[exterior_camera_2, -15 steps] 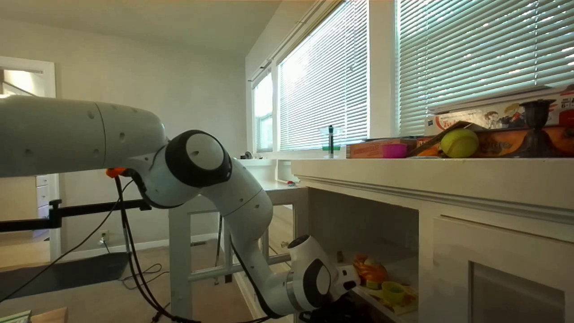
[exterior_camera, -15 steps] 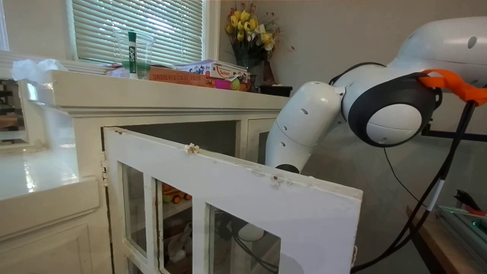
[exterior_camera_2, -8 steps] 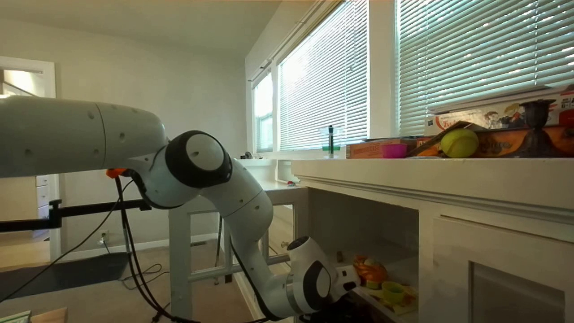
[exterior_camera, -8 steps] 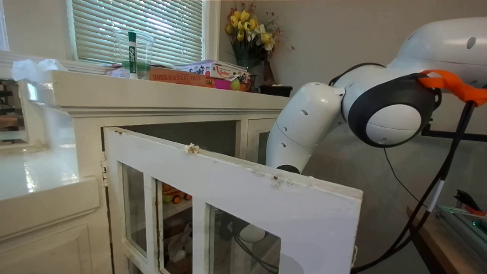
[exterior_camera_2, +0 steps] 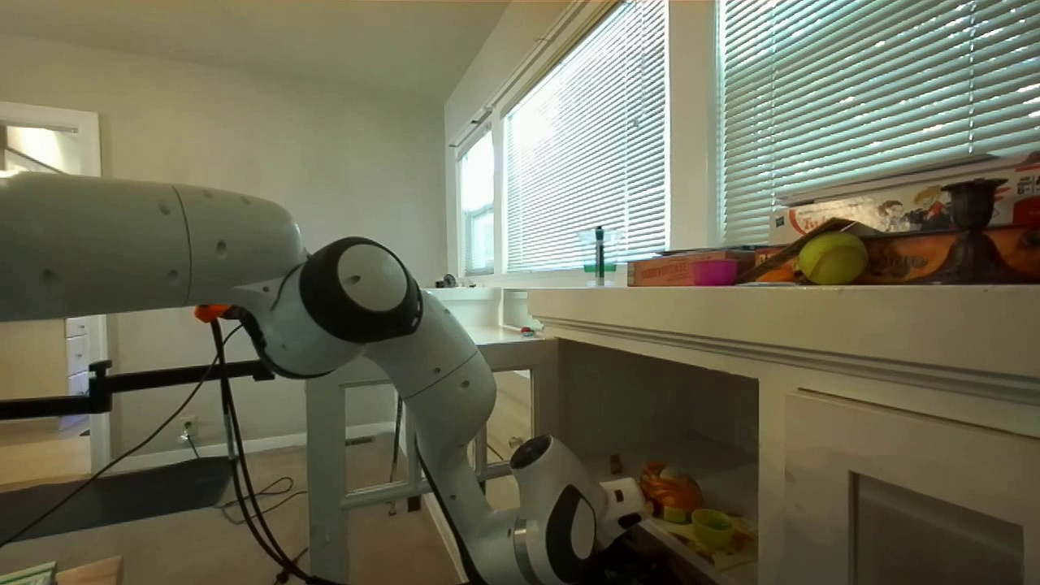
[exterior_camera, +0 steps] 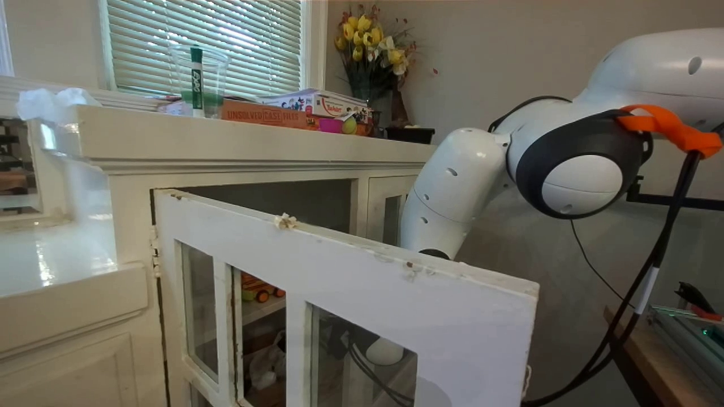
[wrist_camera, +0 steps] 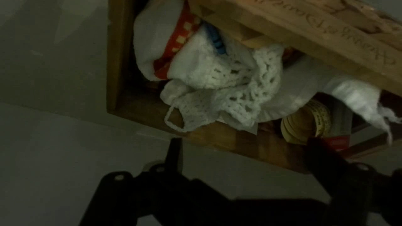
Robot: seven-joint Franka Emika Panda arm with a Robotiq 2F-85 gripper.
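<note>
In the wrist view my gripper (wrist_camera: 245, 142) stands wide open, dark against the poor light, with nothing held between its fingers. Just beyond the fingertips lies a wooden box (wrist_camera: 226, 136). White crocheted cloth (wrist_camera: 232, 84) fills much of it, beside a white fabric piece with a red checked band (wrist_camera: 176, 42). A coiled yellow measuring tape (wrist_camera: 306, 122) sits close to the right fingertip; whether they touch I cannot tell. A carved wooden piece with lettering (wrist_camera: 329, 34) lies across the box's top. In an exterior view the wrist (exterior_camera_2: 569, 520) reaches low into the cabinet, the gripper mostly hidden.
The glass-paned cabinet door (exterior_camera: 350, 271) hangs open beside the arm. On a cabinet shelf are an orange toy (exterior_camera_2: 673, 491) and a yellow-green cup (exterior_camera_2: 712, 530). The countertop (exterior_camera_2: 780, 313) overhead carries boxes, a tennis ball (exterior_camera_2: 833, 259) and a candlestick (exterior_camera_2: 971, 231).
The arm has shifted slightly: its wrist sits a little lower and farther left in an exterior view, and the forearm a little lower and farther right in an exterior view. The door has not moved.
</note>
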